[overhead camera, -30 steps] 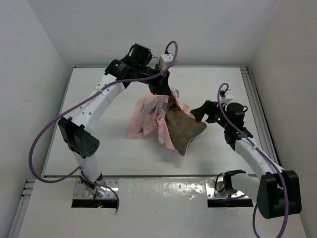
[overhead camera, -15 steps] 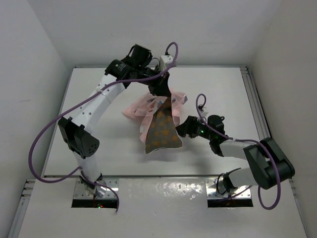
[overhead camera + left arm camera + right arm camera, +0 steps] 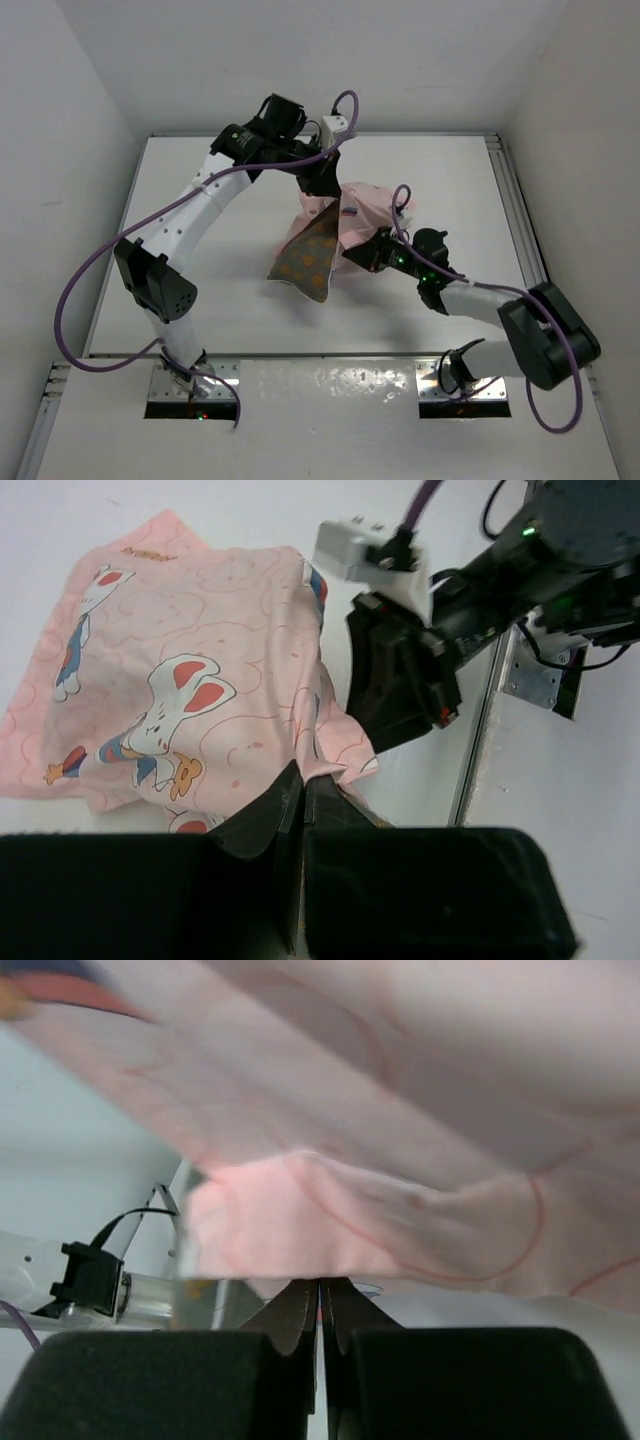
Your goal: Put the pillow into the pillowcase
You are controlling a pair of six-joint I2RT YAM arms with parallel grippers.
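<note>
The pink rabbit-print pillowcase (image 3: 366,208) hangs bunched over the table's middle, and my left gripper (image 3: 322,188) holds it from above. In the left wrist view those jaws (image 3: 303,778) are shut on a fold of the pillowcase (image 3: 190,670). The brown dotted pillow (image 3: 305,262) sticks out of the cloth at the lower left, tilted, its lower edge near the table. My right gripper (image 3: 350,253) reaches in low from the right. Its jaws (image 3: 320,1285) are shut, pinching the lower hem of the pillowcase (image 3: 400,1160). The rest of the pillow is hidden inside the cloth.
The white table (image 3: 200,290) is walled at the left, back and right. A metal rail (image 3: 520,230) runs along the table's right edge. The left arm arches over the table's left half, with its purple cable (image 3: 75,290) looping outward.
My right arm swung in from the right to the cloth and its jaws went from open to shut. The pillow swung leftward and the pillowcase shifted right. The left gripper stayed shut.
</note>
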